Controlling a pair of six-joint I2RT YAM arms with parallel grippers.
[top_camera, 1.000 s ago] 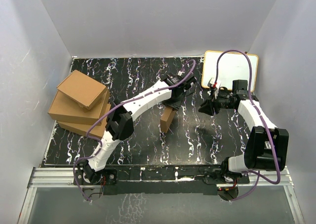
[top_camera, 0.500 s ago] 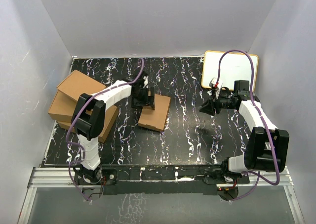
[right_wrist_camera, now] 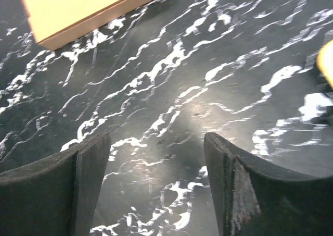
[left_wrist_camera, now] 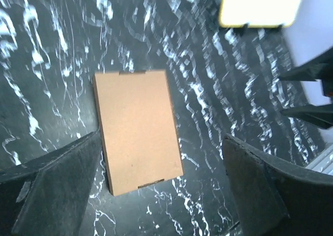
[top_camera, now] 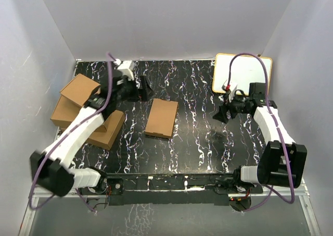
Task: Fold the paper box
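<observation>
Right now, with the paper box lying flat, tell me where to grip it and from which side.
Probably take the paper box by its long side edges, left gripper from the left and right gripper from the right: it lies flat and shallow, with both sides free.

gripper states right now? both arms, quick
Left gripper: open, empty; the paper box lies flat below it.
Right gripper: open, holding nothing.

Plain pale grey walls (top_camera: 166, 22) close in a black tabletop veined with white marbling (top_camera: 203, 142) at 9, 12 and 3 o'clock, a silver metal rail (top_camera: 171, 182) lines its 6 o'clock edge, with piled brown cardboard boxes (top_camera: 78, 115) at 9 and a yellow-rimmed white board (top_camera: 247, 69) at 2.
</observation>
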